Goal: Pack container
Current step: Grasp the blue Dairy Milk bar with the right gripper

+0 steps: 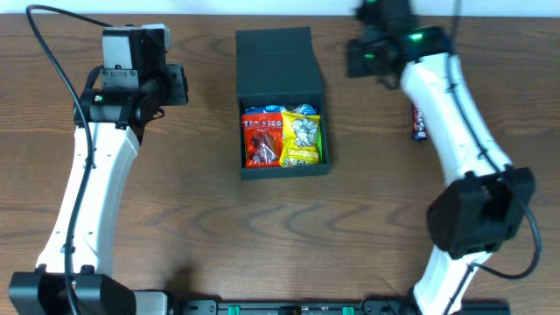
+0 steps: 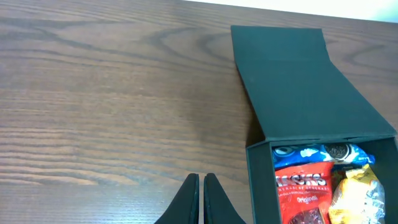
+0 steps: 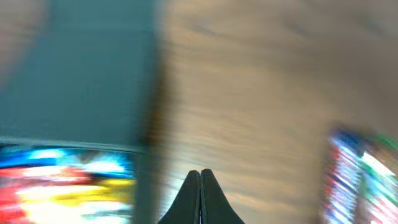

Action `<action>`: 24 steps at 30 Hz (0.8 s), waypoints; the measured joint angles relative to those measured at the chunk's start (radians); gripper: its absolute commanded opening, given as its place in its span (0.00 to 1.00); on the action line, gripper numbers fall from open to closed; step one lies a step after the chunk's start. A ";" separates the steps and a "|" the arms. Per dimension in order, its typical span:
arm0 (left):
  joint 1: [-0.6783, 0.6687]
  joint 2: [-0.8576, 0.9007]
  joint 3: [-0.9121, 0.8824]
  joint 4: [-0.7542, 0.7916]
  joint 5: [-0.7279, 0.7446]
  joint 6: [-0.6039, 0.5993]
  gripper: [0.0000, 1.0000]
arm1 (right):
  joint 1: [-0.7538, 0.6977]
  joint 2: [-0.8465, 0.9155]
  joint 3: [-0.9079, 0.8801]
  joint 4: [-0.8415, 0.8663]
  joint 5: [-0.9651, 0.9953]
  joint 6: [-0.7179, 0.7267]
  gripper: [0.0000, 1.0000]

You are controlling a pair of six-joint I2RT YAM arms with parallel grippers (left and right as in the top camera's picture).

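Observation:
The container (image 1: 284, 171) is a dark box in the middle of the table, its flap lid (image 1: 273, 61) folded back flat. Inside lie a red packet (image 1: 261, 140), a yellow packet (image 1: 301, 140) and a blue packet (image 1: 262, 112). My left gripper (image 1: 179, 85) hovers left of the lid, shut and empty; its wrist view shows the gripper (image 2: 202, 186) just left of the container wall (image 2: 258, 180). My right gripper (image 1: 357, 58) is right of the lid. Its blurred wrist view shows the gripper (image 3: 200, 177) shut and empty, between the container (image 3: 93, 74) and a loose packet (image 3: 360, 180).
A dark snack packet (image 1: 419, 122) lies on the wooden table to the right of the container, partly under my right arm. The table's far edge runs just behind the lid (image 2: 298, 81).

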 measured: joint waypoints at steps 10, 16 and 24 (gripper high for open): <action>0.000 0.000 0.000 0.000 0.000 0.000 0.06 | -0.229 0.031 -0.126 -0.023 0.113 -0.008 0.43; 0.000 0.000 0.000 0.000 0.000 0.000 0.06 | -0.237 0.051 -0.257 0.099 0.118 -0.012 0.49; 0.000 0.000 0.000 0.000 0.000 0.000 0.06 | -0.237 0.061 -0.392 0.185 0.118 -0.012 0.49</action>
